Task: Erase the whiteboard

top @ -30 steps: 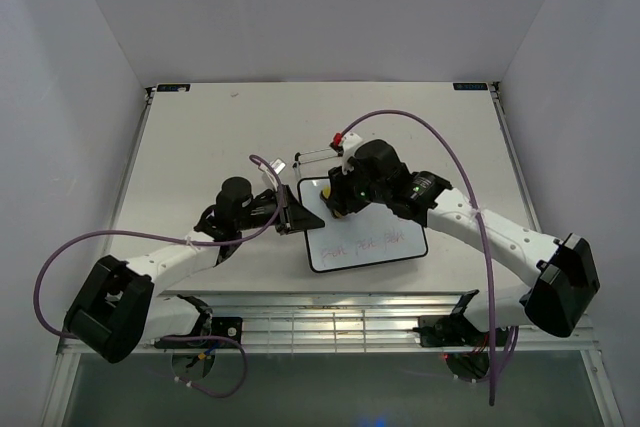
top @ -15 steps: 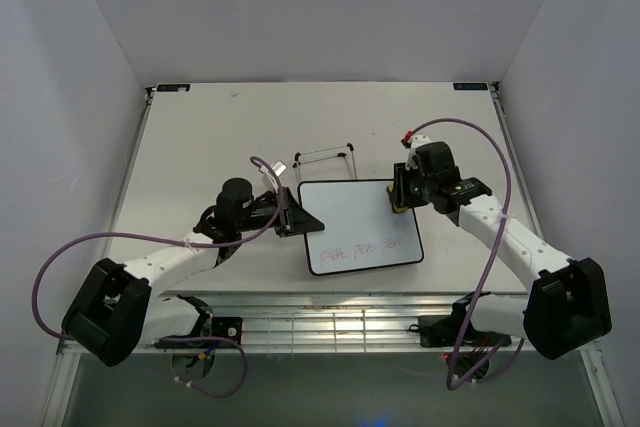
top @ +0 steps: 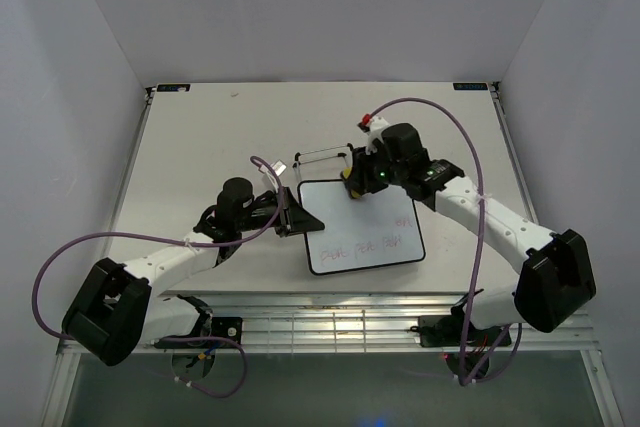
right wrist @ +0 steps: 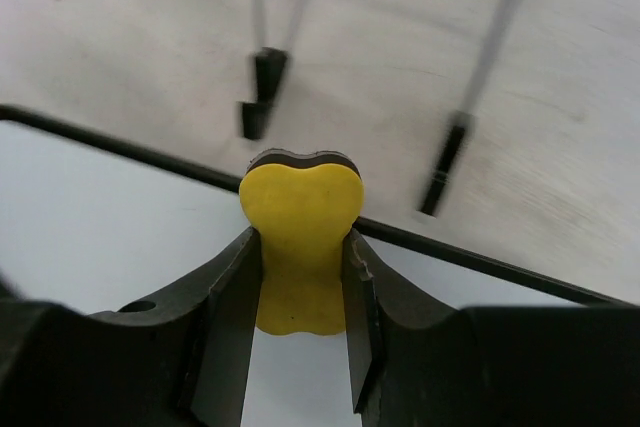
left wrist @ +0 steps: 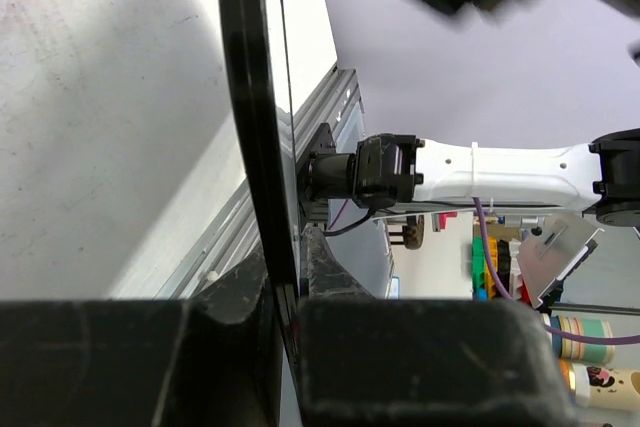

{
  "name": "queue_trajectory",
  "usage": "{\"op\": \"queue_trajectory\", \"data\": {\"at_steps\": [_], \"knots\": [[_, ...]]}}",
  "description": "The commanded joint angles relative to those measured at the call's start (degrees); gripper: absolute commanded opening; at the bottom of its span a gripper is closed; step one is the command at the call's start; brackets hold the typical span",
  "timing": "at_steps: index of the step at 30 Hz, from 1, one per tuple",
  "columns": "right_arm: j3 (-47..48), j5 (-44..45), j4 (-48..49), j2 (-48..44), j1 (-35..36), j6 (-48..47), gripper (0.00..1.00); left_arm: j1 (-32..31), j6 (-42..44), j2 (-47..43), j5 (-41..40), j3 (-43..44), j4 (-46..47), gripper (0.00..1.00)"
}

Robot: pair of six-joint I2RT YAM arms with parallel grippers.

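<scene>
The whiteboard point(top: 375, 222) is held up over mid-table, with faint red writing point(top: 365, 245) along its near part. My left gripper point(top: 296, 215) is shut on the board's left edge; in the left wrist view the black frame point(left wrist: 248, 127) runs edge-on between the fingers. My right gripper point(top: 352, 185) is shut on the yellow eraser point(right wrist: 298, 237) and holds it on the board's far edge, near the middle. The right wrist view shows the white board surface point(right wrist: 110, 227) under the eraser and the black frame point(right wrist: 480, 259) crossing behind it.
The board's wire stand point(top: 325, 157) sticks out behind its far edge; its black-tipped feet point(right wrist: 262, 97) show in the right wrist view. Pale tabletop point(top: 200, 137) surrounds the board. A metal rail point(top: 330, 312) runs along the table's near edge.
My right gripper with the eraser swept from the board's left to its right edge, then back left to the middle of the far edge. The left gripper and board stayed put.
</scene>
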Motion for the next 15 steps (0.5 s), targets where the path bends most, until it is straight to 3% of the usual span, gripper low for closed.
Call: {"op": "queue_trajectory", "data": {"at_steps": [1,4,8,11,15], "knots": [[-6.76,2.44,-3.37,-1.58,-10.27,-1.8,0.23,-1.34,0.86,-4.5,8.08,4.57,13.93,0.0],[-10.11,5.17,-5.56,-3.87,-13.71,-3.13,0.22,-1.34,1.3,-4.68,8.25,4.31,13.94,0.0],[-10.56,-0.43,-4.7,-5.63,-12.67,-1.65,0.21,-1.43,2.27,-4.5,7.47,4.57,13.85,0.0],[-9.59,-3.25,-0.92,-5.55,-5.83,-0.5,0.21,-1.43,2.44,-3.98,5.97,5.44,13.93,0.0],[-6.96,-6.51,2.78,-3.18,8.38,-0.23,0.21,-1.43,1.39,-3.27,3.52,6.94,14.02,0.0]]}}
